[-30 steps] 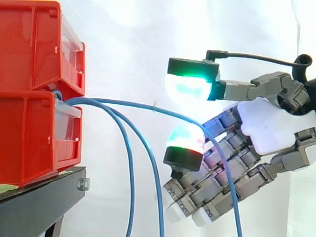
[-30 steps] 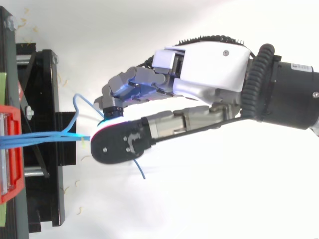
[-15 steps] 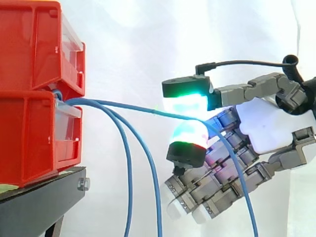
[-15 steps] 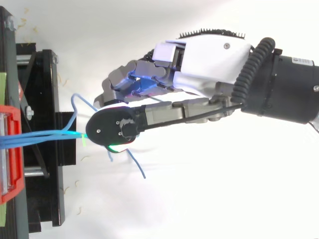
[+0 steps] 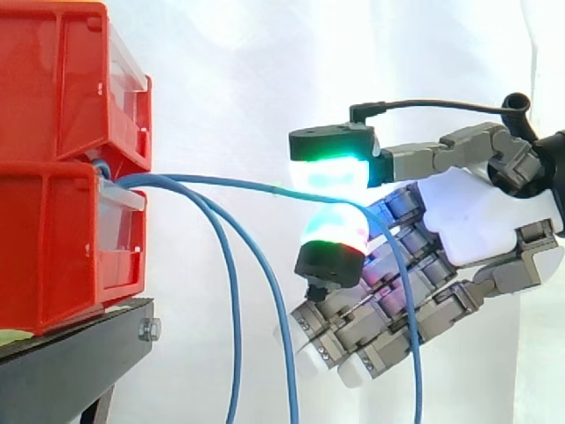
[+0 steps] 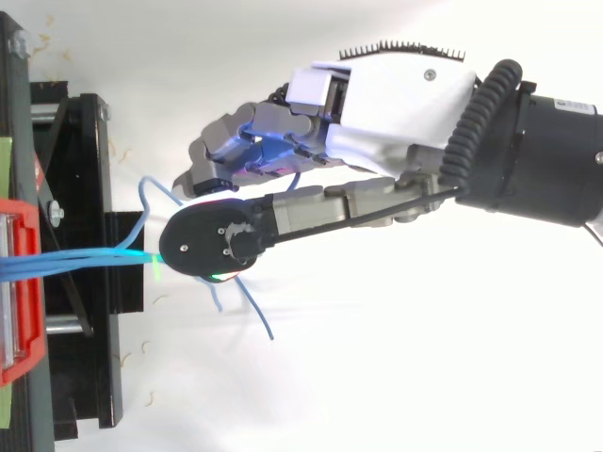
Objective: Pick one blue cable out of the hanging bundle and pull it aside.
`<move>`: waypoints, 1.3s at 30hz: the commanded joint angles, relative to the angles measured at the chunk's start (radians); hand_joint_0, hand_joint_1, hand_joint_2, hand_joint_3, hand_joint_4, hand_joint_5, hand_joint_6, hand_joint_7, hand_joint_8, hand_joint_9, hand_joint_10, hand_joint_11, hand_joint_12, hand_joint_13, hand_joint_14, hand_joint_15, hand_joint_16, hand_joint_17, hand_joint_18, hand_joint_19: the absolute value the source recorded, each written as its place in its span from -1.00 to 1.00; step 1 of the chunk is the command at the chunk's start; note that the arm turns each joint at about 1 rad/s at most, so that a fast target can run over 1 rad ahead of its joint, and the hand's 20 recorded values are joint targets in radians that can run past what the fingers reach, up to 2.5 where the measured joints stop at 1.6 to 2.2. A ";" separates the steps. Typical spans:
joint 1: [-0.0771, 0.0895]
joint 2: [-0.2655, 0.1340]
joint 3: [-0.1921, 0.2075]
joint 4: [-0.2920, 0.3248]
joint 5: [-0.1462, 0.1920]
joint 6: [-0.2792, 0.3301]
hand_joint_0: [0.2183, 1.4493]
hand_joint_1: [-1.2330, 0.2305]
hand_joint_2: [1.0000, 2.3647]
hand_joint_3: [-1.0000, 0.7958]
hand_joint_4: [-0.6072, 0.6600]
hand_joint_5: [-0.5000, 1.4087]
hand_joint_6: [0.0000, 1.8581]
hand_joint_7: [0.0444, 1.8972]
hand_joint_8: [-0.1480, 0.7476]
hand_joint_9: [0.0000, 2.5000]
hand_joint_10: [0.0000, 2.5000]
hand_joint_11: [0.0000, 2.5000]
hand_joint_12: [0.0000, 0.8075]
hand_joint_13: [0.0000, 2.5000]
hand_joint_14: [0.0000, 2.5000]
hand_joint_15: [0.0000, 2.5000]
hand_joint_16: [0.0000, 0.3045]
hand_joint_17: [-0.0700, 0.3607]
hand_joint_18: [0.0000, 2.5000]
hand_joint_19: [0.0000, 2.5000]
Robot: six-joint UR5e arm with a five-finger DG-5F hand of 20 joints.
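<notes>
Three blue cables come out between the two stacked red bins (image 5: 53, 247). Two of them (image 5: 231, 300) hang down in curves beside the bins. The third blue cable (image 5: 221, 184) runs nearly level to the right, away from the other two, and into my hand (image 5: 477, 216). There it passes between the green-glowing thumb pad (image 5: 334, 170) above and a red-green finger pad (image 5: 334, 237) below, which pinch it. Past the pinch it drops down in front of the other curled fingers. In the top view the hand (image 6: 396, 104) reaches left toward the cables (image 6: 85, 256).
The red bins sit on a black stand (image 5: 79, 353) at the left, with a white curtain behind. From above, the stand (image 6: 85, 169) and a bin edge (image 6: 24, 282) lie along the left side. Loose cable ends (image 6: 259, 315) stick out below the thumb.
The thumb pad has come down toward the finger pad, closing on the level cable. The cable's free part beyond the hand now hangs steeper and further left.
</notes>
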 commanded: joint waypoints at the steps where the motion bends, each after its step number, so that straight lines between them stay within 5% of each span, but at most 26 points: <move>1: -0.001 0.000 0.006 -0.002 0.001 0.000 -0.41 -0.25 -0.98 -0.17 0.43 -0.67 -0.05 0.43 -0.05 -0.63 -1.00 -0.88 -0.02 -0.66 -0.99 -0.80 -0.63 -0.08 -0.79 -0.71; 15: -0.002 0.000 0.008 0.000 0.001 -0.003 -0.52 -0.12 -1.00 -0.44 0.43 -0.67 -0.05 0.39 0.00 -0.61 -1.00 -0.87 0.03 -0.64 -0.99 -0.79 -0.60 -0.04 -0.79 -0.70; 31: -0.002 0.000 0.011 0.002 0.005 -0.003 -0.41 -0.28 -0.98 -0.18 0.40 -0.66 -0.05 0.44 -0.04 -0.61 -1.00 -0.87 -0.02 -0.64 -0.99 -0.78 -0.63 -0.08 -0.80 -0.70; 36: -0.002 -0.001 0.023 0.002 0.005 -0.003 -0.39 -0.32 -0.98 -0.22 0.37 -0.67 -0.05 0.43 -0.07 -0.62 -1.00 -0.87 -0.04 -0.64 -0.99 -0.78 -0.63 -0.09 -0.79 -0.70; 39: -0.004 0.000 0.027 0.000 0.007 -0.003 -0.44 -0.37 -1.00 -0.44 0.35 -0.67 -0.05 0.40 -0.06 -0.62 -1.00 -0.86 -0.03 -0.64 -0.99 -0.78 -0.62 -0.08 -0.77 -0.70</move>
